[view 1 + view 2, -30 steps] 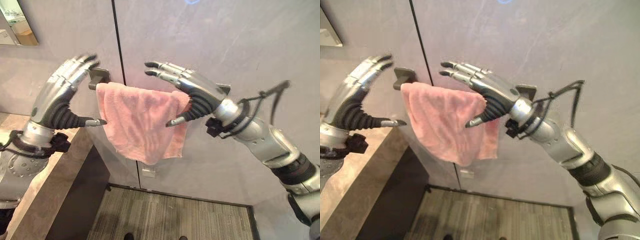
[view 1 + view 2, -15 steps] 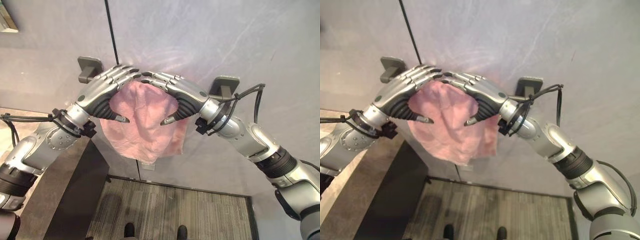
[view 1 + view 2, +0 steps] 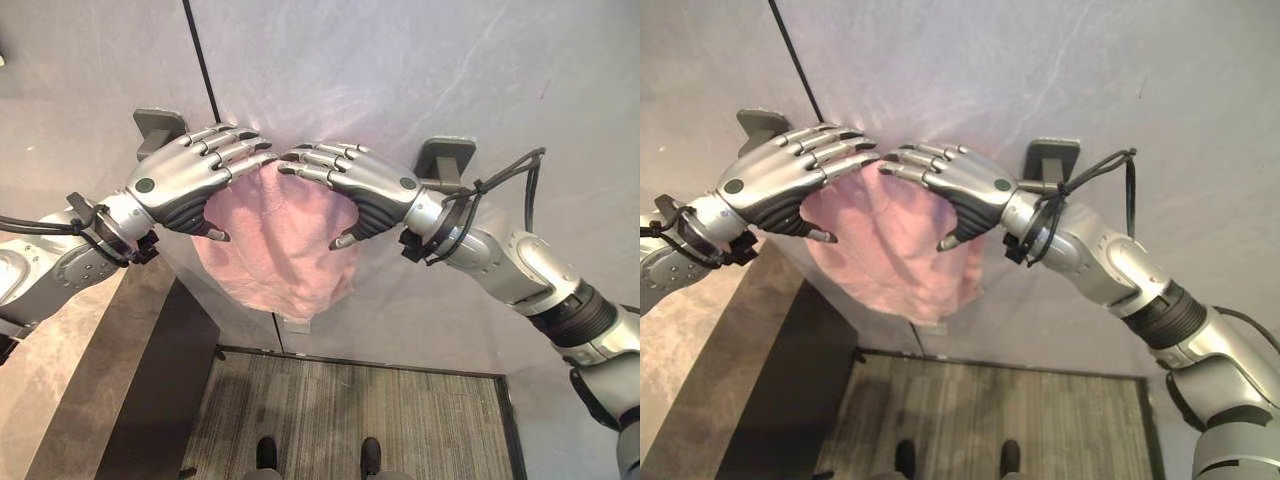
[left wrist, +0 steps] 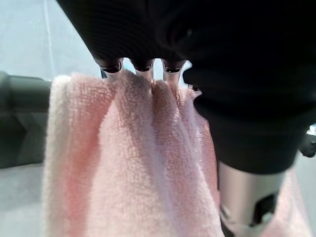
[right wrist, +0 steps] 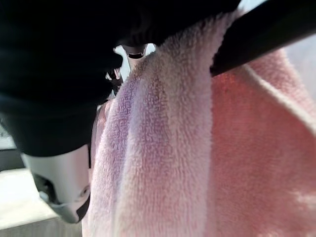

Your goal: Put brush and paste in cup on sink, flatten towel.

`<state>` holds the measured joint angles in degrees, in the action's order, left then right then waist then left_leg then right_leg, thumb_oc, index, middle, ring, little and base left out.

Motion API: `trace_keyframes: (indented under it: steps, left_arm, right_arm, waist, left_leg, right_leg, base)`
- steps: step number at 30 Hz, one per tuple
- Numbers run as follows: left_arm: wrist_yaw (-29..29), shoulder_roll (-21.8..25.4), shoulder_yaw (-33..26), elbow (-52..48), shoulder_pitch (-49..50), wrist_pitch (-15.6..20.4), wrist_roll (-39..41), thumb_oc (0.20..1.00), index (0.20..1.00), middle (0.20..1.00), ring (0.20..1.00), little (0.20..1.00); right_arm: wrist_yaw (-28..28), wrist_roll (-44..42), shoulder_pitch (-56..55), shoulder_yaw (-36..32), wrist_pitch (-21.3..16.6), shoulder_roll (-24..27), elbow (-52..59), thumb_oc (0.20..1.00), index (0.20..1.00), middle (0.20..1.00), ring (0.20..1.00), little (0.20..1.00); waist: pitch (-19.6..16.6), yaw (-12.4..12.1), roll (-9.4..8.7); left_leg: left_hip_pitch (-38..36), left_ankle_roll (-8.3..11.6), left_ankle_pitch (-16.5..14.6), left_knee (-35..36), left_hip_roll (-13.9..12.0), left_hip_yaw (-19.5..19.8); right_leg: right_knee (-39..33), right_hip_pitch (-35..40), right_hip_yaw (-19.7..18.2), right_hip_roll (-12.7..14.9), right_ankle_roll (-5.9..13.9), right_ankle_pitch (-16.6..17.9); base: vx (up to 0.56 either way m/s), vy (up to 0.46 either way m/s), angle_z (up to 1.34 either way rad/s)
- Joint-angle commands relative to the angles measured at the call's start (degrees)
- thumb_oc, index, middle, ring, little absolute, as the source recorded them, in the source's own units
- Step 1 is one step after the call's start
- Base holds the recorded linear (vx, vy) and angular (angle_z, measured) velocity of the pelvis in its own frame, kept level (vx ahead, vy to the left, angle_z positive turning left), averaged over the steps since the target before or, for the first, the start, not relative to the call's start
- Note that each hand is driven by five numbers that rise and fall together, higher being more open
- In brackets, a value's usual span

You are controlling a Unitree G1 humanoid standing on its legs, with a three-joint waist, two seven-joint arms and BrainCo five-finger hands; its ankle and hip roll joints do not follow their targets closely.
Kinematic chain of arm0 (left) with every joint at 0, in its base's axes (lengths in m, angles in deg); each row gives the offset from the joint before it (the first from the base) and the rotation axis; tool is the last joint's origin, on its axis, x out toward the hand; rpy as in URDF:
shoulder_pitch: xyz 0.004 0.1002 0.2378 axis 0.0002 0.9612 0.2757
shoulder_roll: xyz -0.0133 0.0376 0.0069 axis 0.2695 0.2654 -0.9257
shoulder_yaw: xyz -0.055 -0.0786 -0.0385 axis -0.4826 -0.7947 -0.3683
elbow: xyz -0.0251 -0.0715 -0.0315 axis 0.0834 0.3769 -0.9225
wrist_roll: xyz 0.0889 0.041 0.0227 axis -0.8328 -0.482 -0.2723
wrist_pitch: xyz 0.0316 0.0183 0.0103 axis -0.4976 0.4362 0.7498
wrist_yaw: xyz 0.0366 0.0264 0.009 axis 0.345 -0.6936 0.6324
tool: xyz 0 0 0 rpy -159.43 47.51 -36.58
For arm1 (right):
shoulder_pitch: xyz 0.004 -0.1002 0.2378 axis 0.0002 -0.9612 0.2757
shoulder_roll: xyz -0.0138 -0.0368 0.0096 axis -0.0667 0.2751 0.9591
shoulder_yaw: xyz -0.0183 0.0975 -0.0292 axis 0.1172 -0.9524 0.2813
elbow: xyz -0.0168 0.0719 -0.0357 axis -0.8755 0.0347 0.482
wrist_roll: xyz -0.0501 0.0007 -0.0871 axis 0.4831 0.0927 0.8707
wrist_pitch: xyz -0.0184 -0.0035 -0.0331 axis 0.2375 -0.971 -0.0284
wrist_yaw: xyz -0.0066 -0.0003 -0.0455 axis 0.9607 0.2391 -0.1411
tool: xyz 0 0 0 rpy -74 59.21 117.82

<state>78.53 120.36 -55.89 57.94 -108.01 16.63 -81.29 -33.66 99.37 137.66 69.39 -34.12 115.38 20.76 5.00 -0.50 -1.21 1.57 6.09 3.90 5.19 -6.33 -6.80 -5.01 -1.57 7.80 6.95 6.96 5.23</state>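
Between robot hands [image 3: 190, 180], unlabelled pink towel [image 3: 275, 250]

The upper fold of the pink towel [image 3: 270, 245] lies behind both hands, so you cannot see how it sits on the dark rail [image 5: 266, 34]. The rail itself is hidden between its two wall brackets [image 3: 445, 158]. You cannot tell whether the fingertips of the left hand [image 3: 190, 180] and the right hand [image 3: 360, 190] press the cloth or merely overlie it. In both wrist views the towel runs off the frame.
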Motion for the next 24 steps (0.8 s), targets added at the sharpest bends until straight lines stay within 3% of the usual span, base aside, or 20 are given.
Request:
trace_keyframes:
  steps: [1, 5, 11, 19, 24]
  left_arm:
    - [4.55, 4.49, 5.56, 4.58, 7.78, 2.13, -6.83, 1.0, 1.0, 1.0, 1.0, 1.0]
    - [4.58, 2.78, 1.01, 6.84, 13.64, 2.04, -5.71, 1.0, 1.0, 1.0, 1.0, 1.0]
    - [3.71, -7.8, -12.21, 15.77, 24.07, -0.65, 2.59, 1.0, 1.0, 1.0, 1.0, 1.0]
    - [1.15, -15.7, -17.6, 24.02, 24.74, -3.57, 6.6, 1.0, 1.0, 1.0, 1.0, 1.0]
    - [-0.48, -25.23, -22.6, 29.0, 24.35, -5.1, 20.45, 1.0, 1.0, 1.0, 1.0, 1.0]
  right_arm:
    - [-2.47, 1.34, -0.6, 4.51, -1.69, 5.33, -0.31, 1.0, 1.0, 1.0, 1.0, 1.0]
    - [-2.81, 1.12, -2.4, 4.4, -2.04, 7.51, -0.62, 1.0, 1.0, 1.0, 1.0, 1.0]
    - [-1.71, -0.95, -9.52, -0.94, -0.74, 7.58, -5.53, 1.0, 1.0, 1.0, 1.0, 1.0]
    - [0.87, 1.14, -13.38, -6.05, 0.83, 5.65, -11.88, 1.0, 1.0, 1.0, 1.0, 1.0]
    - [0.99, 2.14, -14.51, -6.45, 1.75, 3.08, -14.16, 1.0, 1.0, 1.0, 1.0, 1.0]
  waist:
    - [-0.14, 0.77, -0.81]
    - [-0.59, 0.58, -0.58]
    - [-0.92, 0.35, -0.31]
    - [-0.66, 0.02, -0.5]
    - [-0.9, 0.02, -0.78]
  left_leg:
    - [-3.99, -1.57, -3.53, -0.19, 1.7, -2.24]
    - [-4.86, -1.37, -3.66, -0.19, 1.54, -2.41]
    - [-4.78, -0.99, -3.28, -0.19, 1.27, -2.27]
    - [-3.7, -0.84, -3.09, -0.19, 1.18, -1.84]
    - [-3.9, -0.96, -3.34, -0.19, 1.09, -2.15]
  right_leg:
    - [0.01, 2.24, 0.2, 5.21, 5.53, -0.08]
    - [0.01, 3.15, 0.45, 5.1, 5.49, -0.54]
    - [0.01, 3.63, 1.69, 5.02, 5.24, -0.99]
    - [0.01, 3.03, 2.31, 5.22, 5.26, -0.64]
    - [0.01, 3.07, 2.05, 5.22, 5.04, -0.72]
  base:
    - [0.05, -0.005, -0.02]
    - [0.02, -0.003, 0.0]
    - [0.0, 0.0, 0.0]
    - [0.0, 0.0, 0.0]
    - [0.01, 0.006, -0.04]
